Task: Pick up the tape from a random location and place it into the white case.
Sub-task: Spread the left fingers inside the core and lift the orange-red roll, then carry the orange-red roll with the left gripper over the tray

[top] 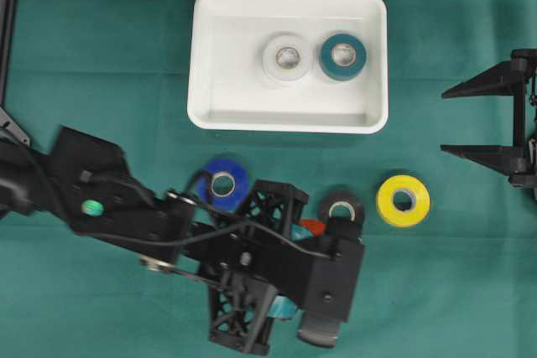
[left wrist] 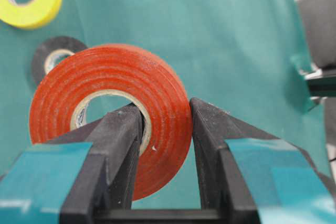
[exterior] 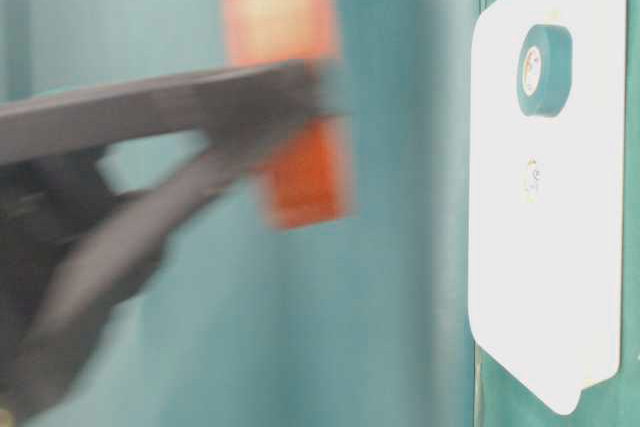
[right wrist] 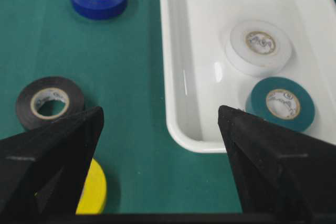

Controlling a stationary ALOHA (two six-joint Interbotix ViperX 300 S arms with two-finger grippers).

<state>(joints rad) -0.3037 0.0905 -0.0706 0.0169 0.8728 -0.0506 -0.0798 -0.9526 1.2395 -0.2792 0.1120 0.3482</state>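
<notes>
A red tape roll (left wrist: 110, 77) is held roughly flat in my left gripper (left wrist: 165, 111), which is shut on it: one finger passes through the core and the other presses the outer face. From overhead only a sliver of the red tape (top: 312, 225) shows under the left wrist, below the white case (top: 285, 115). The roll is lifted off the cloth. Inside the case lie a white tape (top: 287, 58) and a teal tape (top: 342, 56). My right gripper (top: 445, 119) hangs open at the right edge, nothing between its fingers, right of the case.
Loose on the green cloth lie a blue tape (top: 223, 182), a black tape (top: 341, 207) and a yellow tape (top: 403, 199), all just below the case. The left arm (top: 109, 199) reaches in from the lower left. The blue tape sits close beside the left arm.
</notes>
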